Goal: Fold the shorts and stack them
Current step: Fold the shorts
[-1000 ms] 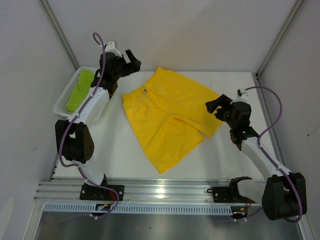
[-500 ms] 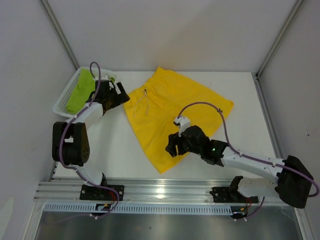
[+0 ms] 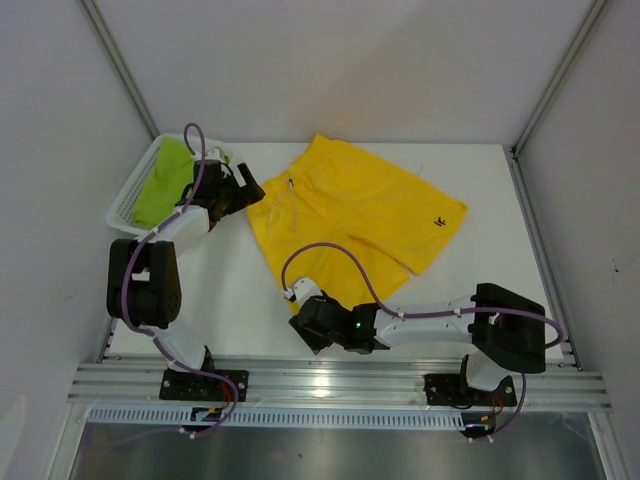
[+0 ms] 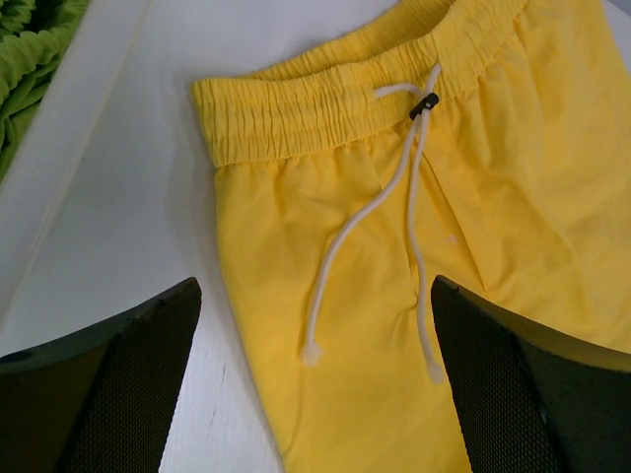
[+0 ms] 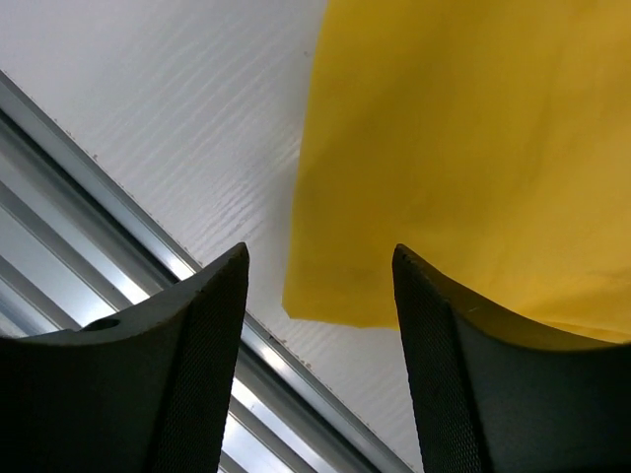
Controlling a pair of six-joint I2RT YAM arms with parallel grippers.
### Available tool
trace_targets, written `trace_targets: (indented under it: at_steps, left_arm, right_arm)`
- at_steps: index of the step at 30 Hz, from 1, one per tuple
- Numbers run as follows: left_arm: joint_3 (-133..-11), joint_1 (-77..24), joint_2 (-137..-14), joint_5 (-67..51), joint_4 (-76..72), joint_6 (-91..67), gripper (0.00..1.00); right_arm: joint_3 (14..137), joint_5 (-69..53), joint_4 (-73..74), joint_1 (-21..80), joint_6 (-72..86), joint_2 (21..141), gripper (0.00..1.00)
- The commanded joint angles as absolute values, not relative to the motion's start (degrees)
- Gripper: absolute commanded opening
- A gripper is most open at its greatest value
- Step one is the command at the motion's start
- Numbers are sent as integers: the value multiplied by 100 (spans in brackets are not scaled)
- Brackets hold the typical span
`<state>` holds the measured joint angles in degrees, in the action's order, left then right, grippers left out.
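Top external view: the yellow shorts (image 3: 350, 215) lie spread flat on the white table (image 3: 230, 290). Their waistband (image 4: 325, 108) is toward the far left and the legs toward the near right, with a small dark label (image 3: 438, 222) near one leg's hem. The left gripper (image 3: 243, 190) sits at the waistband's left corner. Its wrist camera shows the fingers spread wide with nothing between them, and the white drawstring (image 4: 414, 197) and gathered waistband just ahead. The right gripper (image 3: 303, 325) is low at the near leg's hem corner, its fingers likewise spread. The yellow corner lies in the gap between them, near the metal rail (image 3: 330, 380); whether they touch the cloth I cannot tell. The green shorts (image 3: 165, 180) lie bunched in the white basket (image 3: 122, 208) at the table's far left, just beside the left gripper. Pale walls (image 3: 350, 70) enclose the table on three sides.
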<state>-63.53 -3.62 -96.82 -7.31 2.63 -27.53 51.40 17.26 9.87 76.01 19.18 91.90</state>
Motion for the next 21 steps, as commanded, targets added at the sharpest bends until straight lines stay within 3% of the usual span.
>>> trace_targets:
  at_steps: [1,11,14,15,16,21]
  left_arm:
    - [-6530,-378,-9887,-844,26,-2821,99]
    - [-6662,-404,-10327,-905,26,-2900,98]
    - [-6671,-413,-10362,-923,-149,-2918,98]
    - [-6680,-422,-10371,-923,-167,-2927,98]
    - [-6688,-431,-10397,-923,-167,-2927,97]
    - [-6671,-457,-10511,-940,-255,-2988,96]
  right_arm:
    - [5554,2118,1107,7717,1758,9474,60]
    - [5757,2311,1362,7840,1723,9870,52]
    - [5809,2451,1467,7849,1749,10028,29]
    - [5827,2487,1494,7849,1775,10054,11]
    - [5827,2531,1485,7875,1793,10037,5]
    - [5564,2584,1283,8147,1810,9572,0]
